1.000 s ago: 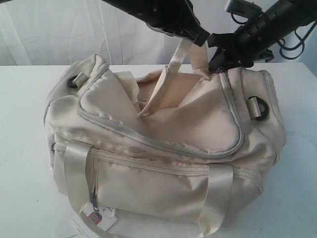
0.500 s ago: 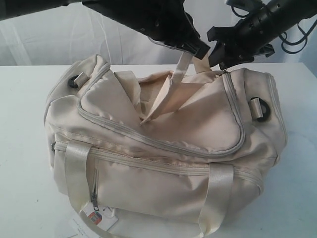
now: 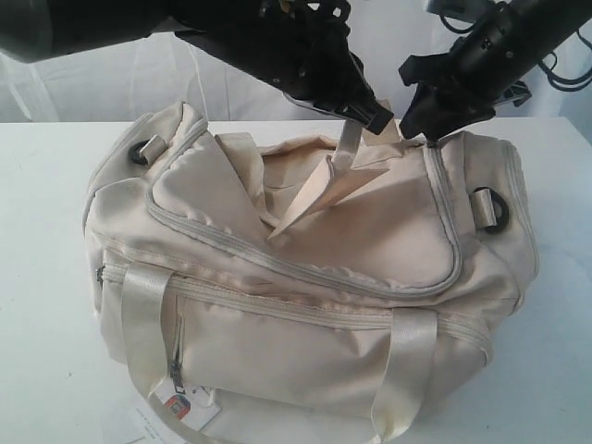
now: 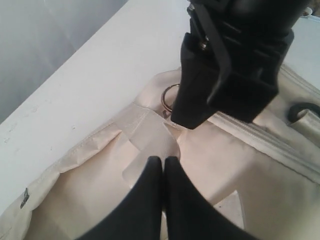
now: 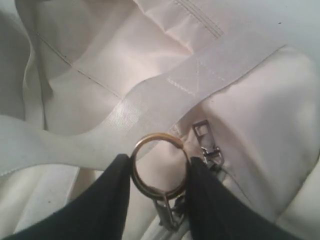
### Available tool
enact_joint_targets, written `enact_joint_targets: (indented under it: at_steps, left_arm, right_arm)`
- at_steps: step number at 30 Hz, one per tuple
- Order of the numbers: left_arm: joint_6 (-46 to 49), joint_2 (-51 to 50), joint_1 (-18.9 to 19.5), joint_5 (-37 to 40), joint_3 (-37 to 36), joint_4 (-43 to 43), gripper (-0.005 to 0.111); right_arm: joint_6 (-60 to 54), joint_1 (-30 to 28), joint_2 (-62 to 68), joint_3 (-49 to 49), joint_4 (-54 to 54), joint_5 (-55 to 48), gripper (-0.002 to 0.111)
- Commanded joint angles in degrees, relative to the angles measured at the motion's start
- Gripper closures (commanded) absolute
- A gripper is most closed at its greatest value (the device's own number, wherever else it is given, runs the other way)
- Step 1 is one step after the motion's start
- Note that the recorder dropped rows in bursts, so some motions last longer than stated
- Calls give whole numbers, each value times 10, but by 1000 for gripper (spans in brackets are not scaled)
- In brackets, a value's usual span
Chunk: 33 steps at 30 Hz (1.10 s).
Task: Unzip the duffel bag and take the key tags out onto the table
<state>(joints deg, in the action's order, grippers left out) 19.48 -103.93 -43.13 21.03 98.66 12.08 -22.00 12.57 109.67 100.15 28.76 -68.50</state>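
Note:
The cream duffel bag [image 3: 277, 277] lies on the white table [image 3: 46, 185]. My left gripper [image 3: 375, 116] [image 4: 163, 161] is shut on the bag's webbing handle [image 3: 344, 153] [image 4: 150, 135] and holds it up above the top flap. Just to its right, my right gripper [image 3: 421, 129] [image 5: 159, 162] is shut on a metal ring [image 5: 159, 136] [image 4: 167, 97], which hangs from the zipper slider [image 5: 167, 212] at the flap's far right corner. The zip line [image 3: 296, 268] runs round the flap. The key tags are out of view.
Black strap rings sit at the bag's two ends [image 3: 490, 208] [image 3: 148, 148]. A white paper hangtag [image 3: 185, 405] lies by the front edge. A second webbing handle [image 3: 143, 314] hangs down the bag's front. Both arms crowd close together above the bag.
My left gripper has come down with the handle, and the strap now stands shorter above the flap. My right gripper has shifted a little to the right with the ring.

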Motion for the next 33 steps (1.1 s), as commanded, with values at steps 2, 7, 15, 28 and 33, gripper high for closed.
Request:
enact_joint_targets:
  at_steps: [2,7,15,28,33]
  left_arm:
    - [-1,4,-1,0,-2,7,107]
    - [-2,4,-1,-1,-2,7,107]
    - [-2,4,-1,-1,-2,7,107]
    - [-7,4,-1,-1,-2,7,107]
    - [-17,4,-1,1,-2,7,107]
  right_arm:
    - [-3,0,-14,5,-8,-15,84]
    - [5,0,-21,4,-8,-15,84]
    - [8,0,-54,-26,-9,-15,84]
    - [-4,0,-102,-77,-9,-15,84]
    - [-8,0,-101,-77,-15,8,84]
